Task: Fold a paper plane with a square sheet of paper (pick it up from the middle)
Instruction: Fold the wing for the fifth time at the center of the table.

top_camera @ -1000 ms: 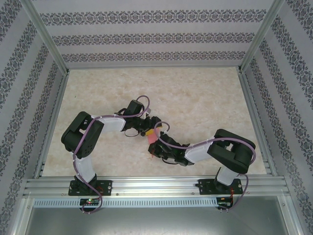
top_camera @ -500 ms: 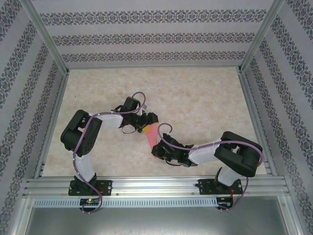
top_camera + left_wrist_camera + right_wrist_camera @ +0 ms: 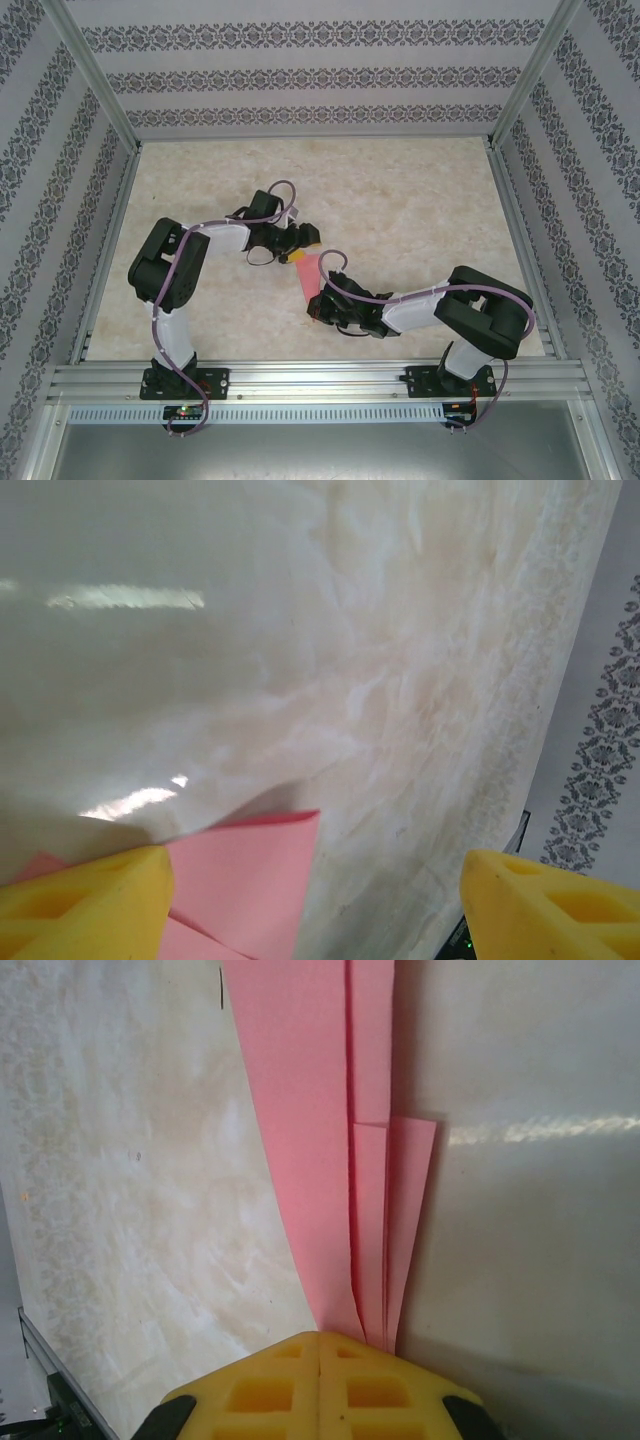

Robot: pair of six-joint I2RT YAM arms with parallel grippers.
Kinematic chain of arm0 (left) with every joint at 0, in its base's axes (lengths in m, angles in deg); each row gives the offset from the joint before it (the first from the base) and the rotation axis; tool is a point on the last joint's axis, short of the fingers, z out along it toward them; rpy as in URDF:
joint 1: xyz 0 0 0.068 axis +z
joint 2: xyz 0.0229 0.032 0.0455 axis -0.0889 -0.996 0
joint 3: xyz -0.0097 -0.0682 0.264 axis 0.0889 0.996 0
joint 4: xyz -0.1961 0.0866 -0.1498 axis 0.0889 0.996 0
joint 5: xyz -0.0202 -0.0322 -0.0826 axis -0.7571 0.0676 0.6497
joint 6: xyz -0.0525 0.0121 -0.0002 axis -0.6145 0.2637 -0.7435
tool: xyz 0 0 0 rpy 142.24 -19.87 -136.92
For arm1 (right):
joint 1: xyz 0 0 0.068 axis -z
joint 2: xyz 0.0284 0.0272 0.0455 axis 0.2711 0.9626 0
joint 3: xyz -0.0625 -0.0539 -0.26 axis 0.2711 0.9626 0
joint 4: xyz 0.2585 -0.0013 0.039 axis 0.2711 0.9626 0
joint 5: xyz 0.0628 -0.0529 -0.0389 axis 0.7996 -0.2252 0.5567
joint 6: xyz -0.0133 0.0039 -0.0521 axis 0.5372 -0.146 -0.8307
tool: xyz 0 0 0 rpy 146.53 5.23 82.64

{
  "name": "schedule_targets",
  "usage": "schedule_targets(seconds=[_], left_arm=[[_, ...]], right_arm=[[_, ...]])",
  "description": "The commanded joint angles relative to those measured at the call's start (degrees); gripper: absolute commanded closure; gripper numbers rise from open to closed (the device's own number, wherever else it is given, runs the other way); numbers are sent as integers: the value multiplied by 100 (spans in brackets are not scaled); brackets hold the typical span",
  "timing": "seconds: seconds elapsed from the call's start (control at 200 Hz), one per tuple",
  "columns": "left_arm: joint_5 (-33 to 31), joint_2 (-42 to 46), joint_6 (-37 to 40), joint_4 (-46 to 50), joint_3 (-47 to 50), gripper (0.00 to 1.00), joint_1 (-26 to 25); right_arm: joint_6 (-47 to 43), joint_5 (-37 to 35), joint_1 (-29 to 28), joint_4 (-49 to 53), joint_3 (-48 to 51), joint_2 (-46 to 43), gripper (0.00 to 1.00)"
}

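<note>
The square sheet of paper is folded into a narrow pink paper plane (image 3: 308,276) with layered creases (image 3: 330,1110), lying aslant near the table's middle. My right gripper (image 3: 319,304) is shut on its near end, and the yellow pads (image 3: 320,1385) meet where the layers run in. My left gripper (image 3: 305,246) stands open at the plane's far end. In the left wrist view a pink corner (image 3: 250,875) lies beside the left yellow finger (image 3: 85,905); the other finger (image 3: 550,905) is far to the right. The left gripper (image 3: 315,910) holds nothing.
The marble-patterned tabletop (image 3: 400,200) stretches wide behind and to the sides of both arms. Patterned walls (image 3: 320,75) and aluminium frame posts (image 3: 515,200) enclose it. A metal rail (image 3: 320,378) runs along the near edge at the arm bases.
My left gripper has drawn back and away from the right gripper, staying open. More of the pink paper now shows between the two. The right gripper has kept its grip.
</note>
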Motion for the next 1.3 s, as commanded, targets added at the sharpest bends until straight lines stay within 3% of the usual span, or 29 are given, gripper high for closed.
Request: schedule_targets(seconds=[0.0,0.29,0.56,0.779,0.969,1.294], left_arm=[[-514,-171,531,117,-230,23,330],[-448,-320,634,396,-765,23,562],[-511,771,608,828,-573,26,558],[-445,1585,415,851,439,49,103],[-385,1510,118,358,911,60,-235],[-340,817,-25,-46,813,62,-449]], right_arm=[[-250,537,-37,1333,349,364,100],[-522,730,164,1324,261,364,100],[-943,833,408,1529,-106,301,100],[-1034,760,506,1571,-231,382,100],[-1099,768,519,1502,-301,478,100],[-988,764,519,1263,-249,635,100]])
